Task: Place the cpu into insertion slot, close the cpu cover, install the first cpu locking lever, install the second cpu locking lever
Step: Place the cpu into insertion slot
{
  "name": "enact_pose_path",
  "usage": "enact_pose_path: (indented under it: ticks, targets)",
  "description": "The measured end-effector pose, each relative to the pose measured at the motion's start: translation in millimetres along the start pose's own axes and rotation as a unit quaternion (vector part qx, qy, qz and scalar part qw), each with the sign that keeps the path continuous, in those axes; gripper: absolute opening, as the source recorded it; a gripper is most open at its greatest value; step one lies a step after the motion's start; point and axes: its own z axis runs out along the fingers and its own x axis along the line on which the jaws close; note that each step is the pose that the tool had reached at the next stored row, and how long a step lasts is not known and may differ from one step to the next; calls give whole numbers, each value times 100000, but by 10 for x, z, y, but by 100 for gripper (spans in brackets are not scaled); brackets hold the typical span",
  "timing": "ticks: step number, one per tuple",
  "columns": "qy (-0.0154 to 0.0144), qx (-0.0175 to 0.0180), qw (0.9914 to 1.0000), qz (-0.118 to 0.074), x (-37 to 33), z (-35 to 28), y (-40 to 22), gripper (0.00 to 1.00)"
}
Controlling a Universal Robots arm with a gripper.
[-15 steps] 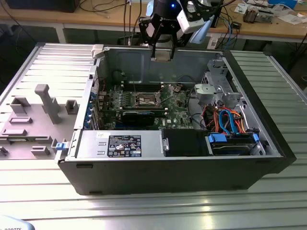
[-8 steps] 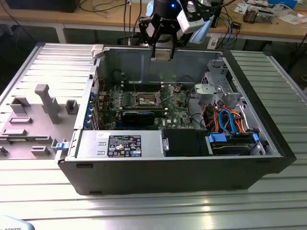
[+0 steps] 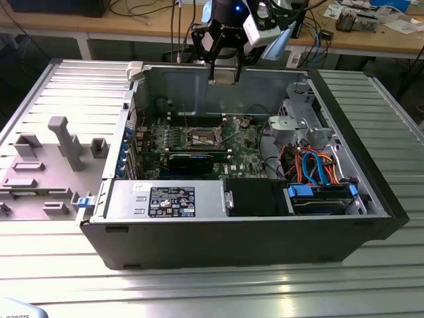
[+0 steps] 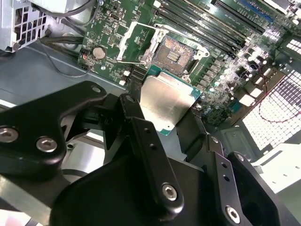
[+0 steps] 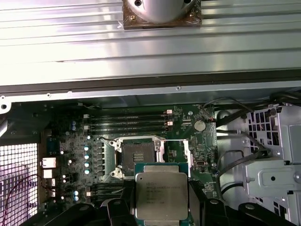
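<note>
My gripper (image 3: 224, 71) hangs above the green board in the open computer case, shut on the cpu (image 4: 167, 101). The cpu is a flat square chip with a silver-grey top, and black fingers (image 4: 133, 117) press on two opposite edges. In the first wrist view the cpu (image 5: 161, 195) sits just short of the insertion slot (image 5: 138, 153). The insertion slot (image 3: 202, 138) is a dark square socket on the green board, bare, well below the gripper. The cpu cover (image 4: 124, 41), a thin silver frame, stands swung open beside the socket (image 4: 175, 52). I cannot tell the locking levers apart from the socket's metal rim.
Long black memory slots (image 5: 127, 123) run beside the socket. A black card (image 3: 192, 161) lies nearer the case front. A drive cage (image 3: 298, 126) with orange and blue cables (image 3: 315, 165) is on the exterior view's right. A grey fixture plate (image 3: 46, 165) lies left of the case.
</note>
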Motion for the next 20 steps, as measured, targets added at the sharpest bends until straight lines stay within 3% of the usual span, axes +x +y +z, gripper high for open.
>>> enact_pose_path:
  ticks: [20]
  targets:
    - [-51, -14, 99998, 679, 27, 2, -2, 54]
